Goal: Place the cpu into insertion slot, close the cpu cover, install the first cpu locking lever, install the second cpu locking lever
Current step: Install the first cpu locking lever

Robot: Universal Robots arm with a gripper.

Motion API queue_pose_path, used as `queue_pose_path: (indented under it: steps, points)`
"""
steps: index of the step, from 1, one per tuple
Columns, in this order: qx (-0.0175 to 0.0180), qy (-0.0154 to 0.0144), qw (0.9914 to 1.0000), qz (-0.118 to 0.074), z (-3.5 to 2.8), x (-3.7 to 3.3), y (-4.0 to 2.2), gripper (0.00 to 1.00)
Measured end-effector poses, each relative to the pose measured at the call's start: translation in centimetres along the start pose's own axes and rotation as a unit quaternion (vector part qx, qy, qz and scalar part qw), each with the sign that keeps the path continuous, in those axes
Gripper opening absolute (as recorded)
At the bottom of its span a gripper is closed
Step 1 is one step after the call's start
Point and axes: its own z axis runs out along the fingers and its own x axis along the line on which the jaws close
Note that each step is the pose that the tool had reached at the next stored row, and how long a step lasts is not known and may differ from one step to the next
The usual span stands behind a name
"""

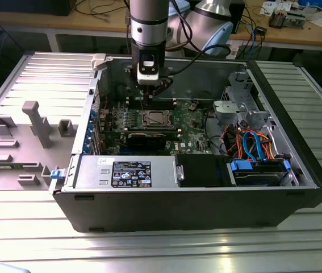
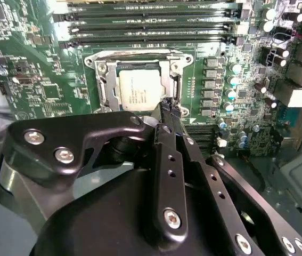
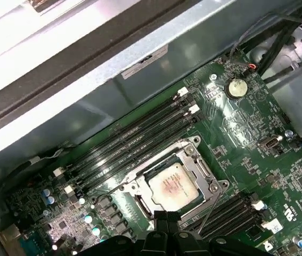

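Note:
The cpu (image 2: 139, 89) lies flat in the insertion slot (image 1: 152, 118) on the green board, its silver-grey top facing up (image 3: 173, 187). The cpu cover (image 2: 107, 80) lies down around it as a silvery frame (image 3: 204, 169). My gripper (image 2: 170, 106) hangs just above the socket's edge, its black fingertips (image 3: 165, 217) pressed together with nothing visible between them. In the exterior view the gripper (image 1: 151, 91) sits low inside the case, a little behind the socket. A thin metal lever (image 3: 210, 207) runs slanted along one side of the socket.
Long black memory slots (image 3: 135, 140) lie beside the socket. A black graphics card (image 1: 152, 138), a grey power supply (image 1: 128, 172) and blue and orange cables (image 1: 254, 145) fill the case. The case walls (image 1: 101, 79) stand close around the arm.

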Motion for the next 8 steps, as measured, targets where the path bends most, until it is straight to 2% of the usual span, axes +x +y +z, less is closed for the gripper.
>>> queue_pose_path:
  steps: [1,2,8]
  points:
    - [-0.0077,0.0047,0.99949,-0.031,-0.01,1.19,-0.77,0.11]
    - [-0.0080,0.0048,0.99828,-0.058,0.02,1.19,-0.77,0.11]
    - [-0.0084,0.0049,0.99618,-0.087,0.06,1.16,-0.82,0.11]
